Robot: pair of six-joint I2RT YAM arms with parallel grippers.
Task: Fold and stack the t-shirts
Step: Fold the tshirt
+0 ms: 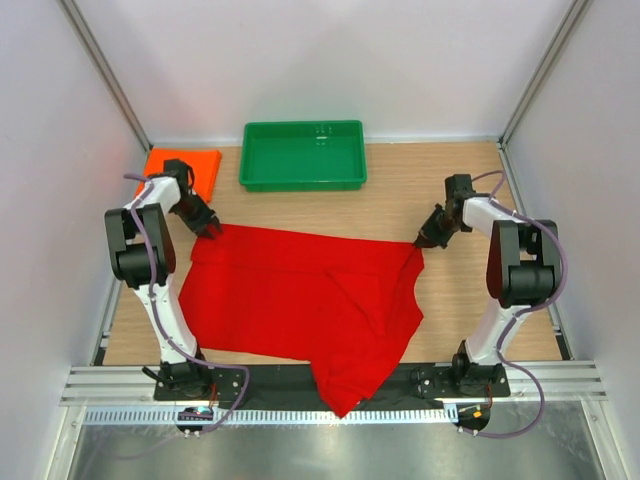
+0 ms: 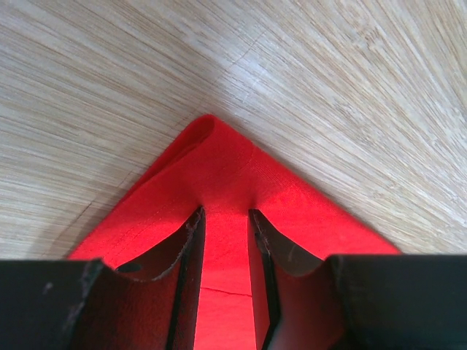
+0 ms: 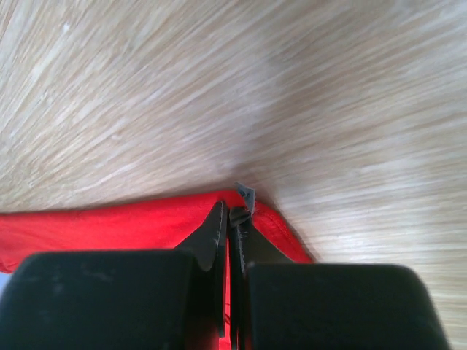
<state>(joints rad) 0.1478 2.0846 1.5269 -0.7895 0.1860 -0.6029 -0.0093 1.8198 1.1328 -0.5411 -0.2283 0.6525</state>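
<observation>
The red t-shirt [image 1: 300, 300] lies spread across the middle of the table, its lower part hanging over the near edge. My left gripper [image 1: 210, 228] stands on its far left corner. In the left wrist view, the left gripper [image 2: 226, 213] has its jaws a little apart, with the red cloth [image 2: 219, 168] flat between and beyond them. My right gripper [image 1: 422, 242] is at the far right corner. In the right wrist view, the right gripper [image 3: 230, 211] is shut on the red hem [image 3: 109, 222]. The orange t-shirt [image 1: 190, 165] lies folded at the far left, behind the left arm.
A green plastic tray [image 1: 302, 182] stands at the back centre, beyond the red shirt. White walls and metal posts [image 1: 520, 200] close in the table on the left, right and back. Bare wood shows to the right of the right gripper.
</observation>
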